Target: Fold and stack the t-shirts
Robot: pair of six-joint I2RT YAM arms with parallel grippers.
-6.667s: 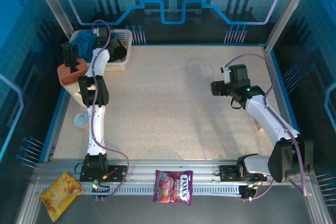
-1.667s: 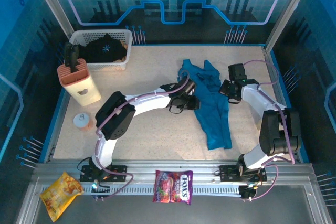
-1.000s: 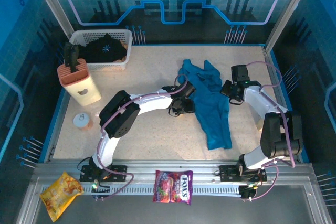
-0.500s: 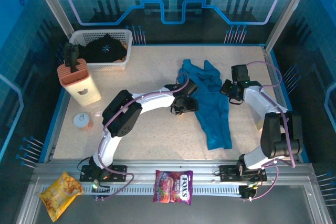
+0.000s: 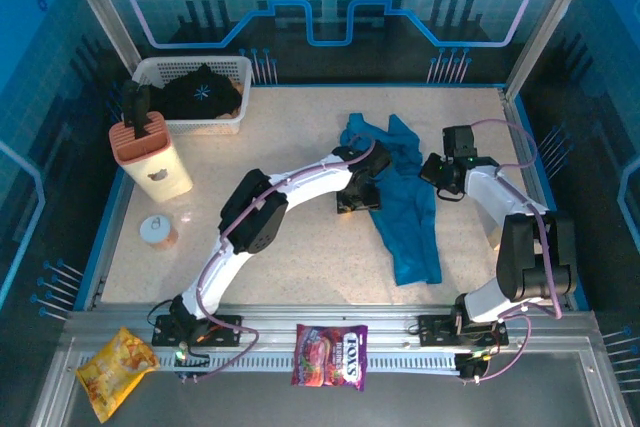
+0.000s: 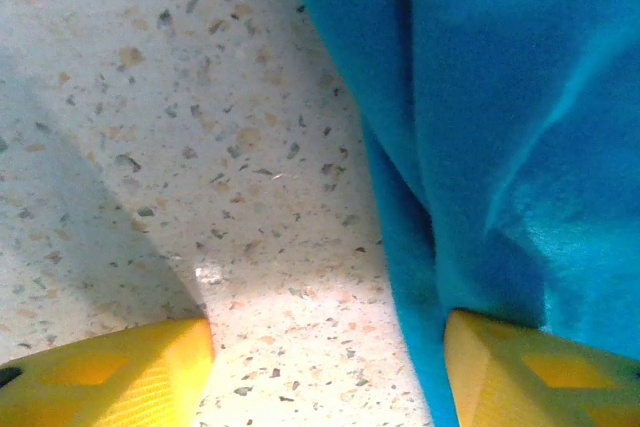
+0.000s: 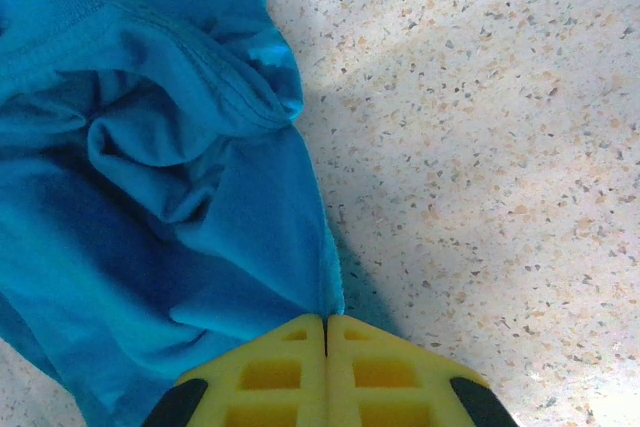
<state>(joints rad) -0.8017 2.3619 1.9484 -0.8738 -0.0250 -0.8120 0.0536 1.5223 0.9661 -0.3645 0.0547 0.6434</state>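
I take the white basket (image 5: 238, 117) as my mark. The black t-shirt (image 5: 200, 95) lies bunched inside it, pale starburst print up. The teal t-shirt (image 5: 405, 197) lies on the table (image 5: 300, 247) well to the right of the basket and nearer the arm bases, crumpled into a long strip. Some seconds back it was in the basket with the left arm reaching in over it and the table was bare; now only the black one is in there.

My left pincer (image 5: 358, 195) sits at the teal t-shirt's basket-side edge. In its wrist view the left pincer (image 6: 325, 377) stands apart, with speckled table between the yellow fingers and the teal t-shirt (image 6: 520, 127) reaching the inner face of one finger; nothing is clamped. Over the last second or so the pincer has crept slightly toward the cloth, and the arm's elbow has swung away from the basket toward the shirt.

My right pincer (image 5: 432, 169) is at the shirt's edge far from the basket, and it has hardly moved in that time. In its wrist view the right pincer (image 7: 325, 332) is together, and the hem of the teal t-shirt (image 7: 160, 177) runs straight into the seam between the fingers, so it is clamped on that edge. The shirt's outline looks much as it did a second ago
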